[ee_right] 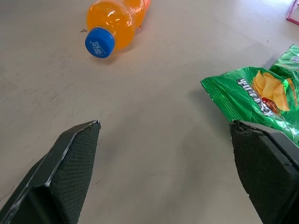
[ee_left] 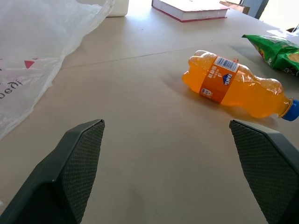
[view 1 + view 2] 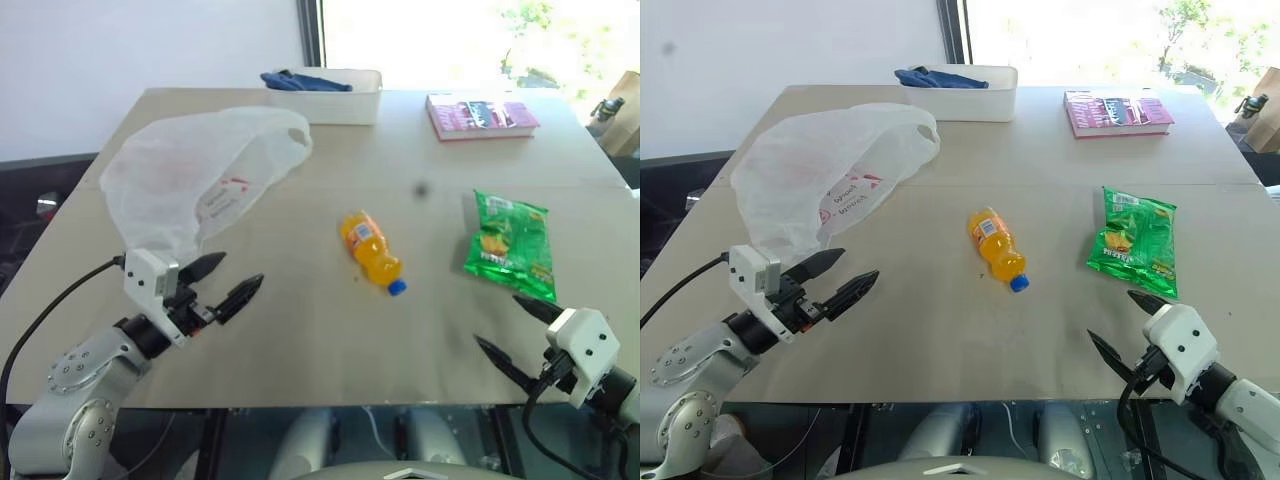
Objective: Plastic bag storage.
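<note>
The plastic bag (image 3: 195, 175) lies spread on the table (image 3: 300, 330), on the robot's left side of the orange bottle (image 3: 372, 251) and well apart from it. The long axis of the bag runs diagonally, from its closed end near the left gripper (image 3: 226, 280) up to the handle loop, which points toward the white bin (image 3: 335, 100) at the far edge.

The left gripper is clearly the nearer one. It hovers just in front of the near edge of the bag, with its fingers spread wide and nothing between them. However, it points toward the bottle and not toward the bag, so I judge it must turn to its own left before it can take the plastic.

The right gripper (image 3: 1130, 325) is also spread and empty. It is on the other side of the bottle, next to the green snack packet (image 3: 1133, 240), far from the bag.

The left wrist view shows the bag's wrinkled edge with red print puffed up, standing off the table. The head views show instead the bag's whole outline.
</note>
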Robot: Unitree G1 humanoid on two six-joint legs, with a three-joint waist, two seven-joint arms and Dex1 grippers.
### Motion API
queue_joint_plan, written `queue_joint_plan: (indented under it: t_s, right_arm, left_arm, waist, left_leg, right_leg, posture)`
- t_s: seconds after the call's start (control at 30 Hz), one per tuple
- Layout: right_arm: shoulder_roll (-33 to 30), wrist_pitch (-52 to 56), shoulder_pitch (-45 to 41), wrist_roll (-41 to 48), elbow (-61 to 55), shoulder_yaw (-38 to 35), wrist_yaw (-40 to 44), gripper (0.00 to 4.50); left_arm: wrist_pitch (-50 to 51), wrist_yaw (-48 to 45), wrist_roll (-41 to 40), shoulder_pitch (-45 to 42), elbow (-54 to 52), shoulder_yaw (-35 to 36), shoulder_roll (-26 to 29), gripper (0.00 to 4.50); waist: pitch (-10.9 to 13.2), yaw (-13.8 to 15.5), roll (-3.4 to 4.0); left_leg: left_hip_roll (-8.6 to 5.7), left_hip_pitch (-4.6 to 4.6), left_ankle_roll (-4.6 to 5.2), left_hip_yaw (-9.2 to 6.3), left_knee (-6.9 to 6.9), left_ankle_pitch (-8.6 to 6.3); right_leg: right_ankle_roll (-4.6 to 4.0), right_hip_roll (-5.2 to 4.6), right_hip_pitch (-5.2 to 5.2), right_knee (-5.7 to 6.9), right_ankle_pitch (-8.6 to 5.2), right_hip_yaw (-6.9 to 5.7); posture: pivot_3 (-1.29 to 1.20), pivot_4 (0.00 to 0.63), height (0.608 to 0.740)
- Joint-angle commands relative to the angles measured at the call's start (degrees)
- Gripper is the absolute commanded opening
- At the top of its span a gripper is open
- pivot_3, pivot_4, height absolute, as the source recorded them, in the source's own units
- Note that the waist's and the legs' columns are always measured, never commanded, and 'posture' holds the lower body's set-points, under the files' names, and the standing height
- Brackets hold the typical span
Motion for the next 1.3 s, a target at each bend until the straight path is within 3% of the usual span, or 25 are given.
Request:
queue_joint_plan:
  t_s: [0.03, 0.2, 0.3, 0.37, 0.47, 0.6, 0.77, 0.93, 1.07, 1.3]
  right_arm:
    - [0.94, -3.36, 0.57, -0.41, 0.37, -0.08, -0.14, 4.5]
    - [2.42, -4.65, -3.8, 2.22, -0.34, 1.24, -1.13, 4.5]
    - [0.96, -7.41, -9.18, 2.44, -2.12, 2.1, -0.11, 4.5]
    - [-1.42, -7.33, -13.39, 5.09, -2.97, 2.62, 2.32, 4.5]
    - [-5.25, -4.77, -18.81, 10.65, -3.8, 2.8, 4.79, 4.5]
    - [-8.57, -2.02, -23.39, 14.17, -3.94, 3.22, 4.79, 4.5]
    - [-9.57, -0.4, -25.17, 14.77, -3.19, 3.81, 3.78, 4.5]
    - [-10.07, 0.49, -25.85, 15.84, -4.06, 4.18, 3.74, 4.5]
    - [-10.33, 0.08, -25.99, 17.02, -4.33, 3.58, 4.74, 4.5]
    - [-10.56, -1.47, -25.88, 18.93, -3.94, 2.47, 6.51, 4.5]
  left_arm:
    - [0.69, 1.6, -1.94, -2.6, -1.54, 0.89, 0.18, 4.44]
    - [3.01, 8.63, -2.51, -9.56, -1.97, -0.51, -1.84, 4.44]
    - [2.81, 15.17, 1.12, -14.85, -0.78, -0.75, -2.57, 4.44]
    - [3.69, 22.97, 10.13, -18.13, 0.62, -2.16, -0.77, 4.44]
    - [3.15, 27.12, 17.77, -21.02, 3.35, -2.82, 1.94, 4.44]
    - [4.66, 30.35, 25.03, -17.0, -1.62, -2.71, 3.76, 4.44]
    - [7.74, 31.4, 24.92, -5.23, -14.71, 0.27, -2.03, 4.44]
    - [13.65, 31.34, 24.73, 1.92, -19.19, 3.03, -4.97, 4.44]
    - [17.36, 32.17, 25.4, 1.03, -17.81, 3.07, -5.45, 4.44]
    - [21.97, 33.48, 25.56, -8.14, -12.0, 0.15, -6.96, 4.44]
  waist:
    - [0.0, 0.08, -0.01]
    - [-0.02, 0.19, -0.03]
    - [0.0, -0.23, -0.04]
    - [0.0, -0.2, -0.04]
    - [0.0, -0.16, -0.05]
    - [0.03, -0.09, -0.09]
    - [0.06, 0.22, -0.16]
    - [0.05, 0.37, -0.14]
    - [0.05, 0.75, -0.14]
    - [0.04, 1.28, -0.16]
  left_leg:
    - [0.0, 0.0, 0.0, 0.0, 0.0, 0.0]
    - [-0.01, -0.04, 0.0, -0.06, 0.0, 0.0]
    - [-0.02, -0.06, -0.04, -0.04, 0.0, 0.02]
    - [-0.01, -0.11, -0.11, -0.04, 0.0, 0.07]
    - [-0.02, -0.1, -0.13, -0.04, -0.01, 0.08]
    - [-0.04, -0.25, -0.26, -0.04, -0.05, 0.15]
    - [-0.02, -0.44, -0.17, -0.07, -0.13, 0.04]
    - [0.0, -0.4, -0.17, -0.13, -0.12, 0.03]
    - [0.0, -0.38, -0.15, -0.15, -0.1, 0.02]
    - [0.0, -0.36, -0.17, -0.16, -0.07, 0.03]
  right_leg:
    - [0.0, 0.0, 0.0, 0.0, 0.0, 0.0]
    - [0.0, -0.01, 0.0, -0.02, 0.01, -0.06]
    - [0.0, 0.04, -0.02, -0.02, 0.01, -0.02]
    - [0.01, 0.07, -0.08, 0.0, 0.01, -0.03]
    - [0.01, 0.17, -0.08, 0.02, 0.01, -0.07]
    - [0.01, 0.13, -0.16, -0.19, 0.01, -0.07]
    - [0.04, 0.0, -0.19, -0.65, 0.04, -0.05]
    - [0.04, 0.02, -0.12, -0.64, 0.04, -0.11]
    - [0.03, 0.03, -0.08, -0.64, 0.09, -0.17]
    - [0.04, 0.07, -0.09, -0.65, 0.14, -0.19]
  posture:
    - [0.0, 0.15, 0.74]
    - [0.0, 0.15, 0.74]
    - [0.0, 0.15, 0.74]
    - [0.0, 0.15, 0.74]
    - [0.0, 0.15, 0.74]
    - [0.0, 0.15, 0.74]
    - [0.0, 0.15, 0.74]
    - [0.0, 0.15, 0.74]
    - [0.0, 0.15, 0.74]
    - [0.0, 0.15, 0.74]
